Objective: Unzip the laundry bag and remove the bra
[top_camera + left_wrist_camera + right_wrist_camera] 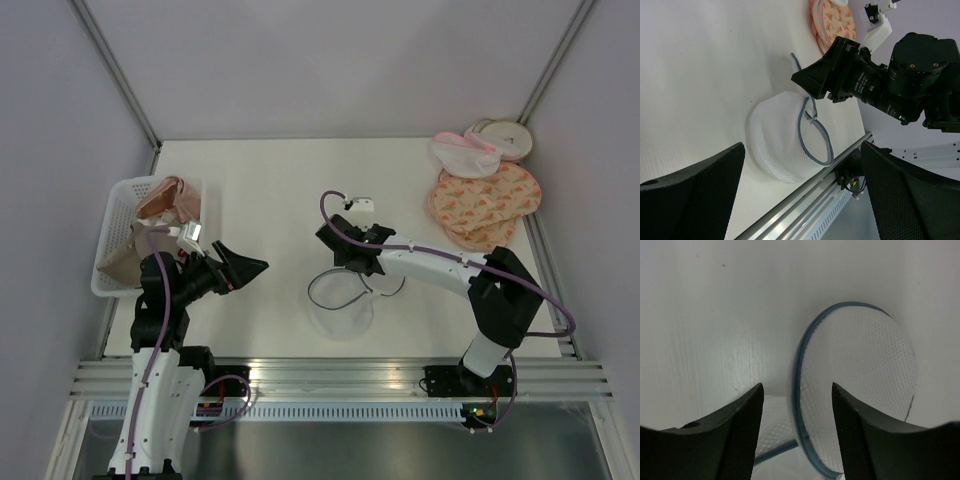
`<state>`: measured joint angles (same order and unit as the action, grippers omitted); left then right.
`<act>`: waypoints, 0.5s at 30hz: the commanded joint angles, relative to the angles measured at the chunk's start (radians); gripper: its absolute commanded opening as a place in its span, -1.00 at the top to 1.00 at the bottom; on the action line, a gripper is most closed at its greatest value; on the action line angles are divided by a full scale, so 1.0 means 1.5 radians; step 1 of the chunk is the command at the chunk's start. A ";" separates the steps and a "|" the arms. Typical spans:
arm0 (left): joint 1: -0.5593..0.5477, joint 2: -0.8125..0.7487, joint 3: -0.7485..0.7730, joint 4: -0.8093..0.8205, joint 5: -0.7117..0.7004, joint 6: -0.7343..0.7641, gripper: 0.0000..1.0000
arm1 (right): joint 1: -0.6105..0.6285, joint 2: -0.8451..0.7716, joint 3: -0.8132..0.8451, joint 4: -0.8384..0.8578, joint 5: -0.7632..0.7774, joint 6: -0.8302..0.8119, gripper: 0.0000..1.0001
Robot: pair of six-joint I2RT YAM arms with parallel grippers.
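The laundry bag (pixel 340 300), white mesh with thin dark rims, lies unzipped mid-table and looks empty; its round lid stands up. It shows in the left wrist view (pixel 775 140) and the right wrist view (pixel 860 365). My right gripper (pixel 352 262) is open, and in its own view (pixel 797 385) the lid's blue-grey rim runs between the jaws. My left gripper (pixel 250 270) is open and empty, left of the bag, which lies ahead of it in its own view (pixel 801 145). A greyish-beige fabric (pixel 122 252), likely the bra, lies in the basket, partly behind my left arm.
A white slatted basket (pixel 108 215) at the left edge also holds a pink-peach garment (pixel 165 197). Flat peach patterned rounds (pixel 487 200) and a white mesh pouch with pink trim (pixel 465 155) lie at the back right. A metal rail (pixel 340 375) runs along the front edge.
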<state>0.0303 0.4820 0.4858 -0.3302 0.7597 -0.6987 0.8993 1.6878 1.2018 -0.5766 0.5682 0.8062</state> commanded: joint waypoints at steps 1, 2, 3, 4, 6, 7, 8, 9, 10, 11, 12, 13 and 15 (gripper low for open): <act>-0.002 0.006 -0.003 0.031 -0.008 0.027 -0.99 | -0.002 0.020 0.031 -0.067 0.069 -0.007 -0.23; -0.002 0.007 -0.004 0.032 -0.010 0.026 -0.99 | -0.003 0.026 0.029 -0.066 0.070 -0.009 -0.18; -0.002 0.007 -0.007 0.034 -0.010 0.025 -0.99 | -0.003 0.028 0.024 -0.064 0.069 -0.011 0.05; -0.002 0.007 -0.007 0.035 -0.010 0.025 -0.99 | -0.005 0.029 0.021 -0.057 0.063 -0.012 0.29; -0.002 0.007 -0.008 0.036 -0.011 0.024 -0.99 | -0.006 0.028 0.014 -0.046 0.054 -0.017 0.85; -0.002 0.006 -0.008 0.036 -0.012 0.024 -0.99 | -0.007 0.027 0.014 -0.045 0.057 -0.016 0.99; -0.002 0.006 -0.009 0.036 -0.010 0.024 -0.99 | -0.007 0.016 0.012 -0.043 0.058 -0.017 0.99; -0.002 0.006 -0.010 0.036 -0.010 0.024 -0.99 | -0.007 0.008 0.008 -0.037 0.057 -0.022 0.99; -0.002 0.005 -0.010 0.036 -0.010 0.024 -0.99 | -0.006 -0.002 0.005 -0.028 0.059 -0.026 0.99; -0.002 0.004 -0.010 0.036 -0.010 0.024 -0.98 | -0.007 -0.026 0.000 -0.025 0.068 -0.038 0.99; -0.002 0.002 -0.011 0.037 -0.010 0.023 -0.98 | -0.005 -0.042 -0.006 -0.018 0.070 -0.050 0.99; -0.002 0.000 -0.011 0.037 -0.011 0.022 -0.98 | -0.003 -0.058 -0.014 0.007 0.070 -0.063 0.99; -0.002 -0.001 -0.012 0.037 -0.016 0.021 -0.98 | 0.009 -0.112 -0.038 0.034 0.046 -0.122 0.99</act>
<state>0.0303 0.4900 0.4690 -0.3153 0.7559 -0.6975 0.8951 1.6440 1.1645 -0.6010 0.6331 0.7296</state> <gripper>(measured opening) 0.993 0.012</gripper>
